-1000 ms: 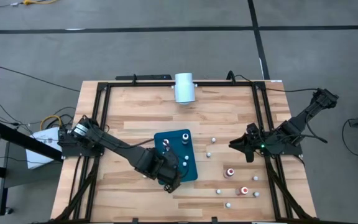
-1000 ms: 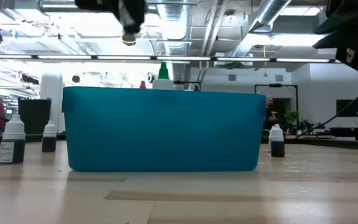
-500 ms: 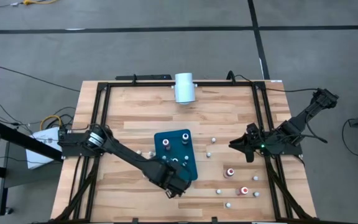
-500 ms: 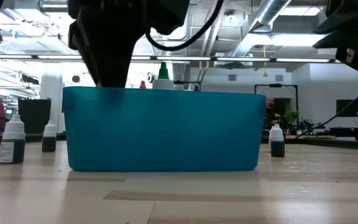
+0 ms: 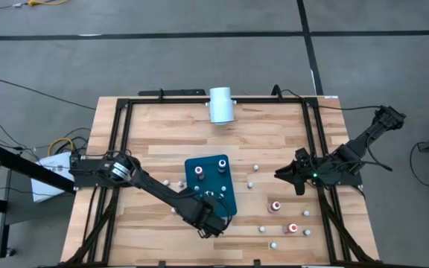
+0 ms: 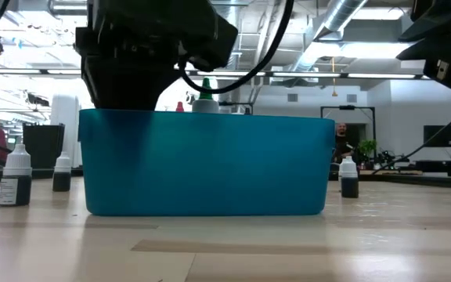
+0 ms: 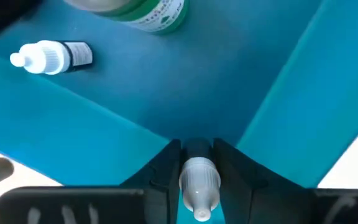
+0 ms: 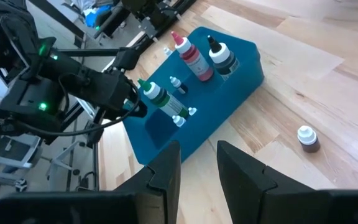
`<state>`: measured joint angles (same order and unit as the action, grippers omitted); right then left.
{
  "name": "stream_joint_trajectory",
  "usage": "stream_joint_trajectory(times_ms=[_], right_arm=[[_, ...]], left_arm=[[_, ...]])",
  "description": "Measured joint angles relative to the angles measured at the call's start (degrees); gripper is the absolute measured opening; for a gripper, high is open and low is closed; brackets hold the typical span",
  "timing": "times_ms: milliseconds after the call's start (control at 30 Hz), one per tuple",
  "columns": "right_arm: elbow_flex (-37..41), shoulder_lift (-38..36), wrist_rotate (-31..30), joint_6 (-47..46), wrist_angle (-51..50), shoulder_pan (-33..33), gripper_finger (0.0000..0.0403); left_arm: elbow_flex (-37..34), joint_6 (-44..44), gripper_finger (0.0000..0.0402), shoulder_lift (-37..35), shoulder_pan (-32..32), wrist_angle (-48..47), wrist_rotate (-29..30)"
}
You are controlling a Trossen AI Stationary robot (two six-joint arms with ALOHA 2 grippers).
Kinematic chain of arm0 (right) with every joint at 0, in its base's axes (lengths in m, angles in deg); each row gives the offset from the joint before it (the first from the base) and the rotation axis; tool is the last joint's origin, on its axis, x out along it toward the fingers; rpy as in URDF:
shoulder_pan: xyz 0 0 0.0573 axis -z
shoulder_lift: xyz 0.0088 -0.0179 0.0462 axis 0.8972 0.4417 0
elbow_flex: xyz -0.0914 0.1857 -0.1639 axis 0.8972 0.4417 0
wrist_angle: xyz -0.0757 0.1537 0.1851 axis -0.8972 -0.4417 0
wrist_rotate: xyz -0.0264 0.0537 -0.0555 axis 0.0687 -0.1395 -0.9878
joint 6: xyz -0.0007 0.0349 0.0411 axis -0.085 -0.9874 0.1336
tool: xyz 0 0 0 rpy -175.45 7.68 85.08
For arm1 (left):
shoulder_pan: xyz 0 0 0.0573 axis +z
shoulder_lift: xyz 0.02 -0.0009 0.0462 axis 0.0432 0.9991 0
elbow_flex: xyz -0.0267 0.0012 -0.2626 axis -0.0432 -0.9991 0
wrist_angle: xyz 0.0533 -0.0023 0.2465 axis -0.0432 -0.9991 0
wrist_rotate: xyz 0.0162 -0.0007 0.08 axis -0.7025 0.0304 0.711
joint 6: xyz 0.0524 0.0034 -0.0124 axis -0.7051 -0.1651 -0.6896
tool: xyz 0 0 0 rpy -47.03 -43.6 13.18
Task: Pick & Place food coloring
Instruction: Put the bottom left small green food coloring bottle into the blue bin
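1. Left gripper (image 7: 197, 186): jaws pinching a small white-capped food coloring bottle (image 7: 199, 183), over the teal rectangular plastic tray's (image 5: 228, 201) near corner.
2. Right gripper (image 8: 197, 171): by the wooden desk's (image 5: 162, 130) right edge, jaws narrowly apart, holding nothing.

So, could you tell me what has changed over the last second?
The left gripper, shut on a small white-capped bottle, stayed over the teal tray's near end and came down into it; in the low view the arm now fills the space above the tray's left part. The right gripper stayed parked at the table's right edge, and the loose bottles have not moved.
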<state>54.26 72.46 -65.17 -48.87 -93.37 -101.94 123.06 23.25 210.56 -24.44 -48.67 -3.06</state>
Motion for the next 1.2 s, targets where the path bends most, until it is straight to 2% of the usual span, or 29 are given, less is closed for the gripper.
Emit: stream_joint_trajectory(times_ms=[500,1200], right_arm=[[0.0,0.0,0.1,0.0,0.0,0.0,0.0095],[0.0,0.0,0.1,0.0,0.0,0.0,0.0095]], left_arm=[[0.0,-1.7,0.0087,0.3,0.1,0.0,-0.3],[0.0,-2.3,0.0088,0.3,0.2,0.1,-0.3]])
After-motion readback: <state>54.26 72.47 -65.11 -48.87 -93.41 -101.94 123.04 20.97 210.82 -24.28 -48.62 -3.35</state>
